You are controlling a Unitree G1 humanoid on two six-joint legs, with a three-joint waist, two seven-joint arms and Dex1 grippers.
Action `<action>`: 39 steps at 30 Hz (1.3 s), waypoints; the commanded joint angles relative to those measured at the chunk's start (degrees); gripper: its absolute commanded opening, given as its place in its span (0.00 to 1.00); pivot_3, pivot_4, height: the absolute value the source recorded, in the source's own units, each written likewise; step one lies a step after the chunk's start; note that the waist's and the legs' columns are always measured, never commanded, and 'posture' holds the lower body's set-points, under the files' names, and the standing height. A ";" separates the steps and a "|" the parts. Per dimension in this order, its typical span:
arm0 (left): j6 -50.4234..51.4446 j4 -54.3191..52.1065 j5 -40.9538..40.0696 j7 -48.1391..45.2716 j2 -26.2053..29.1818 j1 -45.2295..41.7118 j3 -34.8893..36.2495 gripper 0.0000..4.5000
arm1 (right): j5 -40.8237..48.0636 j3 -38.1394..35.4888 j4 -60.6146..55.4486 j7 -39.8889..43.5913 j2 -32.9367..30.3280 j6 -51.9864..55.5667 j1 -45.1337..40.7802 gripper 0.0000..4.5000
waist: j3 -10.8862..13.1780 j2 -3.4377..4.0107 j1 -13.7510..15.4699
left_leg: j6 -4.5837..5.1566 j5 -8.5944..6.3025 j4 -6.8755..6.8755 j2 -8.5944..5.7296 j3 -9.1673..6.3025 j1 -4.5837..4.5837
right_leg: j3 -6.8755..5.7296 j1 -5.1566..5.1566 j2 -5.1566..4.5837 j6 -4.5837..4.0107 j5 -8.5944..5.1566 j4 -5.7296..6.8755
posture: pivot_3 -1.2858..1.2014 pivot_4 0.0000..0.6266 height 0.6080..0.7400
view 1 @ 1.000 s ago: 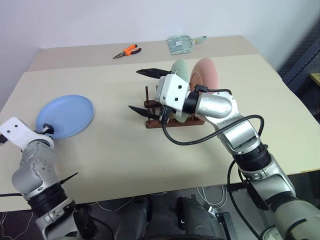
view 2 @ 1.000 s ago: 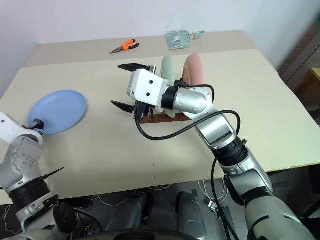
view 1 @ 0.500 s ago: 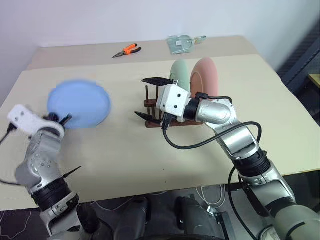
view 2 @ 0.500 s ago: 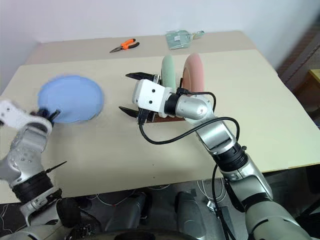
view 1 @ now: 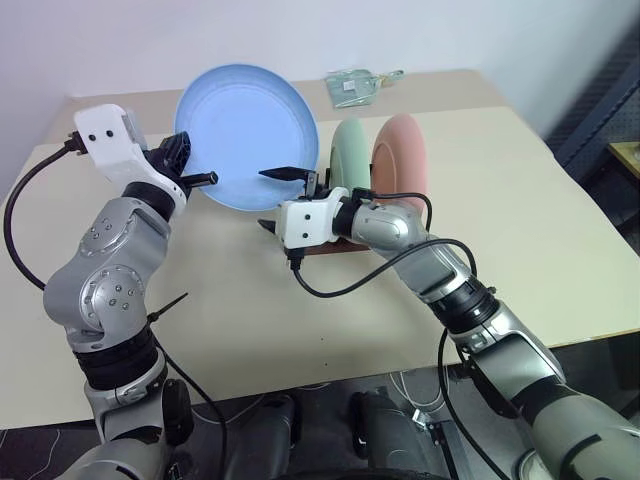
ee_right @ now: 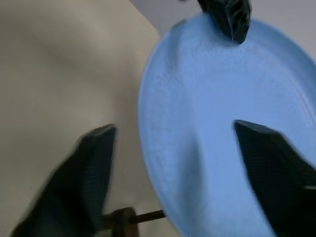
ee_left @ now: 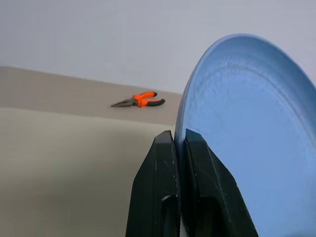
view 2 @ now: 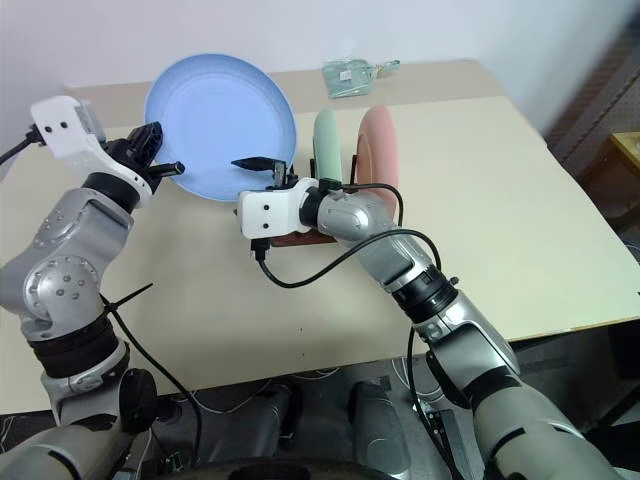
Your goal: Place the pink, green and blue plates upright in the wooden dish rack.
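While my left gripper (view 1: 200, 178) pinches the rim of the blue plate (view 1: 250, 135), that plate stands raised on edge above the table (view 1: 520, 230), up and to the left of the rack (view 1: 310, 243), its hollow face turned toward me. In the left wrist view my two left fingers (ee_left: 163, 197) lie pressed together with the plate's edge between them. My right gripper (view 1: 272, 198) reaches in from the rack side with its jaws parted, not clamped: the upper finger tip lies over the plate's lower right edge and the lower finger tip hangs below the plate, just left of the rack. In the right wrist view the blue plate (ee_right: 232, 128) sits between my two spread fingers (ee_right: 94, 173); whether either pad touches it I cannot tell.

The green plate (view 1: 352, 160) stands upright in the rack, and the pink plate (view 1: 405, 165) stands upright in it just to the right of the green one. Orange-handled pliers (ee_left: 140, 101) lie on the table beyond the rack to its left, and a clear packet (view 1: 355, 85) lies on the table well behind the rack.
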 commanded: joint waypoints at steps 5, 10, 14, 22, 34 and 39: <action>-0.52 -3.18 -1.87 -0.77 0.83 0.46 1.26 0.00 | -3.04 -0.36 0.81 -0.67 1.56 -3.24 -1.52 0.01 | 0.00 0.00 -0.08 | -0.01 0.00 0.00 0.00 -0.03 0.00 | 0.00 0.01 0.03 0.00 0.00 0.00 | 0.52 0.24 0.91; -3.29 -2.55 -4.96 -0.80 -0.38 -1.43 4.63 0.43 | -4.70 -0.31 0.96 -1.46 1.84 -3.88 -1.49 0.00 | 0.00 0.00 -0.07 | -0.05 0.02 0.01 0.01 -0.03 0.00 | 0.01 0.01 0.03 -0.01 0.01 0.00 | 0.52 0.24 0.91; -10.57 0.29 -3.69 1.77 0.80 -4.07 10.86 0.65 | -5.91 -0.04 0.70 -1.96 1.56 -5.06 -1.23 0.00 | 0.00 -0.01 -0.10 | -0.06 0.03 0.01 0.01 -0.03 0.00 | 0.00 0.00 0.04 -0.02 0.01 0.00 | 0.52 0.24 0.91; -19.95 8.12 5.36 -4.87 10.28 9.13 14.29 0.65 | 0.32 -5.24 -2.97 -2.32 2.40 -7.33 -1.10 0.00 | 0.02 0.02 -0.30 | -0.16 0.04 -0.05 0.07 0.01 0.00 | 0.02 -0.05 0.09 -0.03 0.01 -0.01 | 0.52 0.24 0.91; -38.05 5.68 19.87 -20.15 3.18 33.08 -12.29 0.65 | 59.28 -23.37 -32.22 -5.57 14.91 37.57 12.20 0.00 | -0.02 0.11 1.15 | 0.15 -0.35 -0.02 0.32 -0.05 0.01 | 0.05 0.09 0.08 -0.53 -0.02 -0.25 | 0.52 0.24 0.91; -38.40 5.52 20.71 -22.19 2.01 32.95 -15.54 0.65 | 64.95 -24.79 -33.79 -9.45 15.23 44.06 14.77 0.00 | 0.00 0.21 0.32 | 0.23 -0.29 -0.14 0.41 0.13 -0.01 | 0.09 -0.12 0.09 -0.63 -0.07 -0.16 | 0.52 0.24 0.91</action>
